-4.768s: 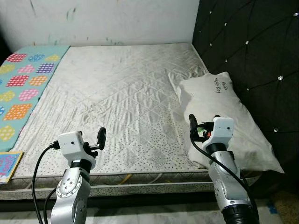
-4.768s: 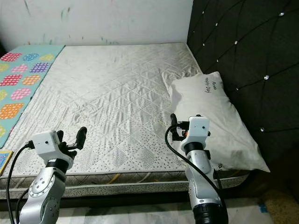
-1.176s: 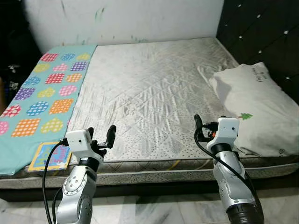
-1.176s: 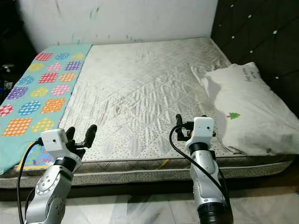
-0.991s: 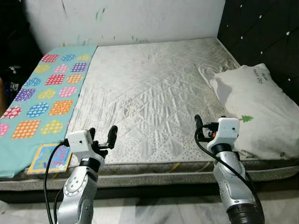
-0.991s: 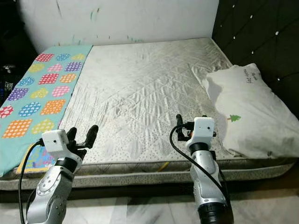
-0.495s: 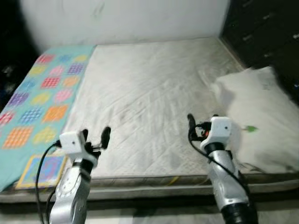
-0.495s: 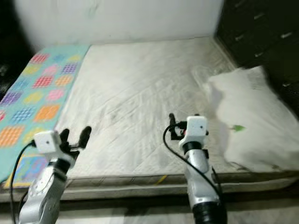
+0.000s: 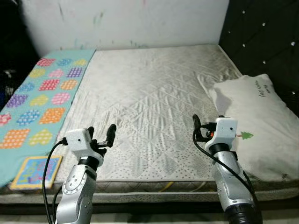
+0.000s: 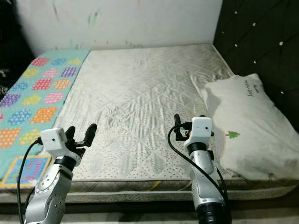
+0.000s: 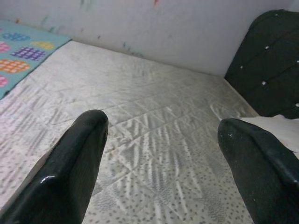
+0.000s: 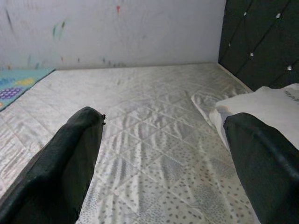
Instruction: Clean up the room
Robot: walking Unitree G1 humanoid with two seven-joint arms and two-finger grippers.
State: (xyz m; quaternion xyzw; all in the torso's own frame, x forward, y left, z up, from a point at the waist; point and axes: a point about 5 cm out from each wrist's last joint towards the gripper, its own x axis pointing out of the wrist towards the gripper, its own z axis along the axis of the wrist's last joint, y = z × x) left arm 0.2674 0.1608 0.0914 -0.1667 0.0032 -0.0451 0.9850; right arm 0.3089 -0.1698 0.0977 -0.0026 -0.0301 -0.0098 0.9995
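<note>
Item one, far left: you have a teal patterned blanket (image 9: 39, 100) laid along the left side of the bed, with a colourful picture book (image 9: 36, 171) lying at its near end by the mattress edge.

Item two: your left gripper (image 9: 100, 136) hovers well above the near edge of the mattress (image 9: 149, 98), its fingers (image 11: 70, 172) spread wide and holding nothing.

Item three: the bare quilted mattress, wrinkled, runs back to a marked white wall (image 9: 126, 23).

Item four: your right gripper (image 10: 180, 127) hangs over the near right part of the mattress. In the right wrist view its fingers (image 12: 65, 163) stand well apart, with nothing between them.

Item five, far right: a white pillow (image 9: 254, 126) with a small green tree print lies against the black tufted headboard (image 9: 264, 39).

View notes: the head views give you the book and the full length of the blanket. The left wrist view gives you a corner of the blanket (image 11: 21, 49). The right wrist view gives you a thin strip of the blanket (image 12: 18, 84) and the far end of the pillow (image 12: 266, 105).

Change notes: against 4.8 seconds back, the camera has swung left, so more of the blanket and the whole book are in frame and the pillow sits further right. Half a second ago the picture was blurred; it is sharp at this moment. Both grippers keep the same open pose.
</note>
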